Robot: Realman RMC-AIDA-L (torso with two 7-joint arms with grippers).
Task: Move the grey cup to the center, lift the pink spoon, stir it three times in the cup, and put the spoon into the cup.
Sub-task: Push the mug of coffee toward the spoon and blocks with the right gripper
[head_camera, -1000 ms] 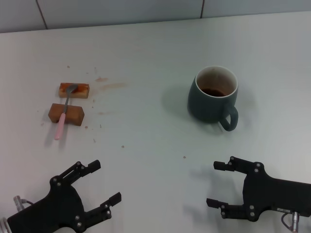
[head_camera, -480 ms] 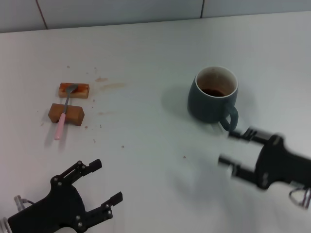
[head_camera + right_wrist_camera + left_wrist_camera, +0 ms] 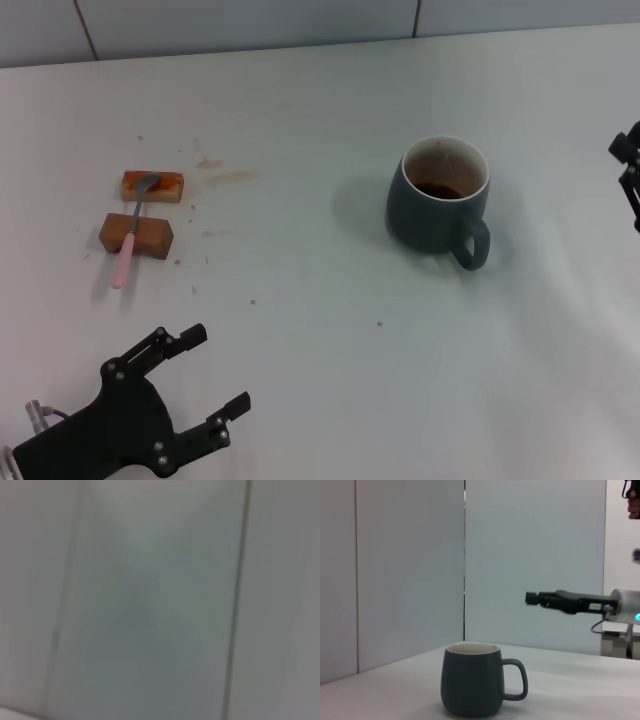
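The left claw sits parked low at about 7 o'clock in the head view, its fingers spread apart. The right claw shows only at the 3 o'clock edge, raised, mostly cut off.

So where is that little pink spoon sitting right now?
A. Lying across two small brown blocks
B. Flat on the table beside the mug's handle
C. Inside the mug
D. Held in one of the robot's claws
A. The pink spoon lies across the two brown blocks, bowl on the far one, well to the left of the mug, and no claw touches it.
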